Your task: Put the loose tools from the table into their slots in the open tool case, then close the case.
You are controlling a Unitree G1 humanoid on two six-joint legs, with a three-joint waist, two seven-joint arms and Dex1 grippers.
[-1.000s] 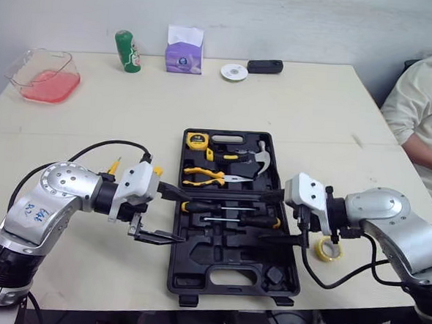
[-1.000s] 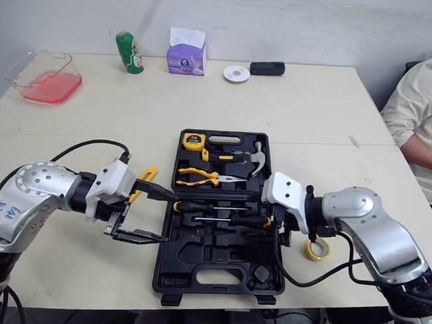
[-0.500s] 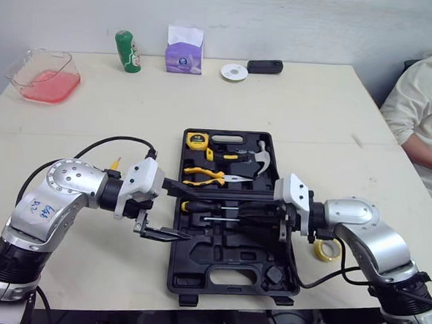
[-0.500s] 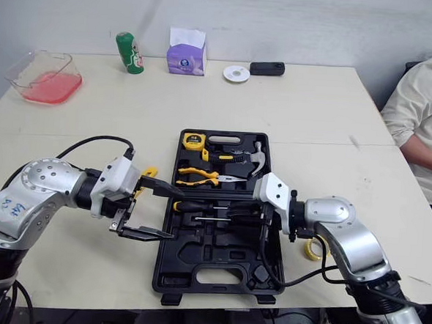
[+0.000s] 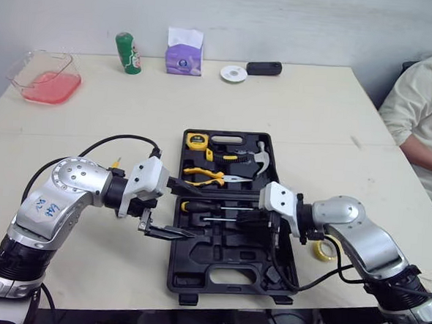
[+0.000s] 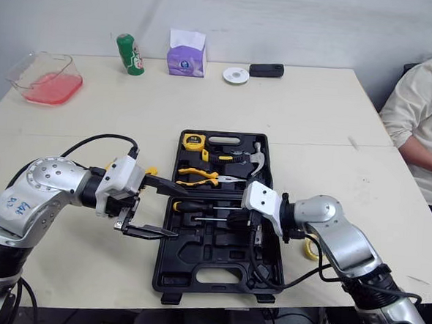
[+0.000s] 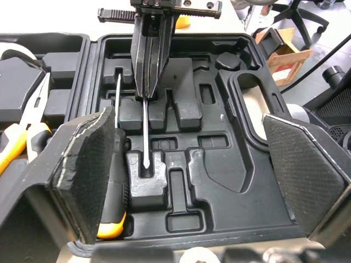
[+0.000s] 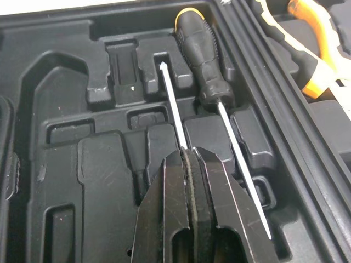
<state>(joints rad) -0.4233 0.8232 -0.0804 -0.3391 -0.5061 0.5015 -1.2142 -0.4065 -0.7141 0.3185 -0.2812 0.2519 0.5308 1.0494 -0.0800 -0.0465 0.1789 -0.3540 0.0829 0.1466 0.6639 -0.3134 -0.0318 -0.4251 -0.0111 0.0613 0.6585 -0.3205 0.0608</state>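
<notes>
Nearly home: the robot's right gripper (image 8: 189, 151), its black fingers shut on nothing, presses down on a thin screwdriver (image 8: 172, 103) that already lies in its slot in the open tool case (image 5: 223, 281) on the pale surface (image 5: 315, 102). The tip lies in a narrow notch in the moulded tray, just beside a second screwdriver (image 8: 202, 59) already lying in its own groove. The left gripper (image 5: 187, 212) hangs spread wide at the case's left edge, holding nothing.

Seating this tool well looks to be a matter of alignment. The shaft should run parallel to its neighbour, directly along the groove, as it is pressed down. A flat, level push seems safer than pressing on the tip, which could lever the handle up. The fingers should ease off only once the shaft rests firmly in the channel, and the gripper should then lift straight up, clear of the neighbouring shaft.

Pliers (image 5: 208, 176), a hammer (image 5: 257, 156) and a tape measure (image 5: 197, 140) occupy the upper slots. A roll of yellow tape (image 5: 326, 249) lies loose on the surface beside the right arm. The lid is not yet closed.
</notes>
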